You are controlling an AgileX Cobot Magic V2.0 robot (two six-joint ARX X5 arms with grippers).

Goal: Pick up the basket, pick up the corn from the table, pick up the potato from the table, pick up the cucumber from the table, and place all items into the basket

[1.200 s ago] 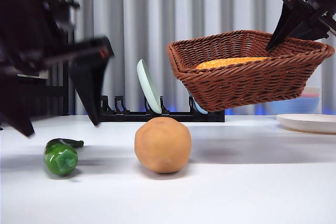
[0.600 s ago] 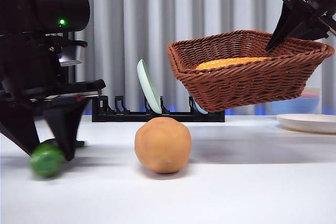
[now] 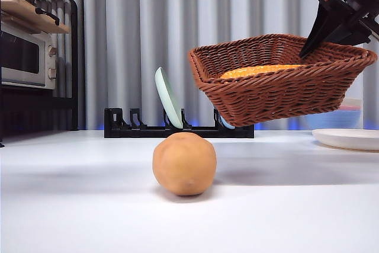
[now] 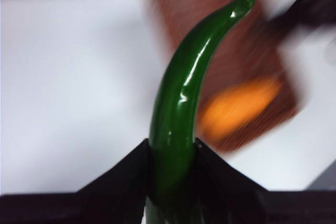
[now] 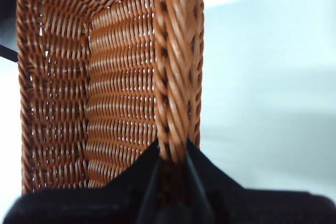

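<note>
Behind a white counter (image 3: 71, 205) we see grey curtains (image 3: 136, 45), a microwave (image 3: 26, 54) on a shelf, and a black dish rack (image 3: 177, 130) holding a pale green plate (image 3: 167, 98). A white plate (image 3: 349, 138) sits on the counter beneath the raised basket.

Our right hand (image 5: 172, 157) is closed on the braided rim of the basket (image 3: 281, 81), one jaw inside the rim and one outside. It holds the basket in the air, tilted, with its far end lower than the gripped end. In the front view this hand (image 3: 331, 25) reaches in from the top corner. The corn (image 3: 260, 70) lies inside the basket, below and just beyond the hand.

Our left hand (image 4: 172, 153) is clamped on the cucumber (image 4: 181, 103), whose curved stem sticks out past the jaws. Beyond it the wrist view shows a blurred basket with an orange shape in it.

The potato (image 3: 184, 163) rests on the counter, below the basket's lower end and well apart from both hands
</note>
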